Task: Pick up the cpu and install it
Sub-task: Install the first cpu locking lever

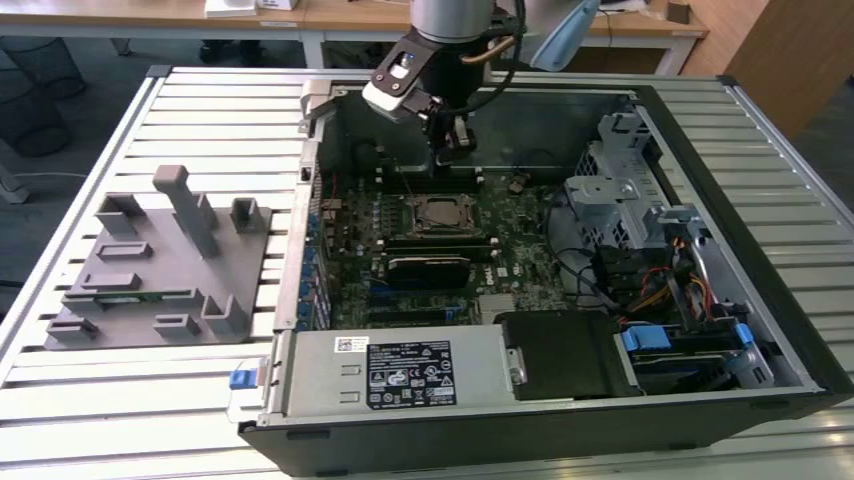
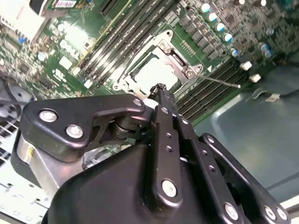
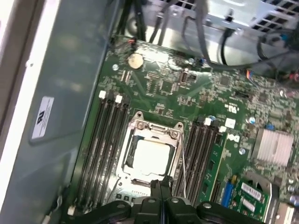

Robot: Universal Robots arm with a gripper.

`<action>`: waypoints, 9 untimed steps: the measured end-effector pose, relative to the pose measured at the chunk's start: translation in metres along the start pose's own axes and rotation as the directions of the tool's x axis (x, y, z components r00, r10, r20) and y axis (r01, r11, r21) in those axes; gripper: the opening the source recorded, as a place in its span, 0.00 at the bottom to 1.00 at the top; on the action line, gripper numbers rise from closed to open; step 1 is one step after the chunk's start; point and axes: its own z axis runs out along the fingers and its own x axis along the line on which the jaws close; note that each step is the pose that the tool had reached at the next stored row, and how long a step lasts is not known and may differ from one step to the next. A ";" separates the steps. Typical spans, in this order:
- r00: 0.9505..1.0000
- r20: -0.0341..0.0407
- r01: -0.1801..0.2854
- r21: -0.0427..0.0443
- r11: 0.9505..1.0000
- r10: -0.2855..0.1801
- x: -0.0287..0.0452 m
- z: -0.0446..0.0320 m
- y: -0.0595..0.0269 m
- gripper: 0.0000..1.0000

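Tool (image 1: 453,152) hovers shut above cpu (image 3: 149,156) seated in socket (image 3: 150,154).

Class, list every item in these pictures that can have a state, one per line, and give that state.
cpu: lying flat in the socket, nothing holding it.
socket: frame down, lever up, cpu top uncovered.
gripper: fingers shut, holding nothing, above the cpu's edge.
computer case: on its side, side panel off, motherboard exposed.
grey fixture: on the table beside the case, holds a green memory stick.
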 end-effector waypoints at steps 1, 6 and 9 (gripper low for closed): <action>1.000 0.000 0.018 -0.001 1.000 -0.018 0.0000 0.0003 0.0000 0.11; 0.996 -0.001 0.087 -0.004 0.996 -0.087 0.0004 0.0015 -0.0009 0.11; 0.993 -0.001 0.114 -0.004 0.993 -0.114 0.0008 0.0017 -0.0023 0.11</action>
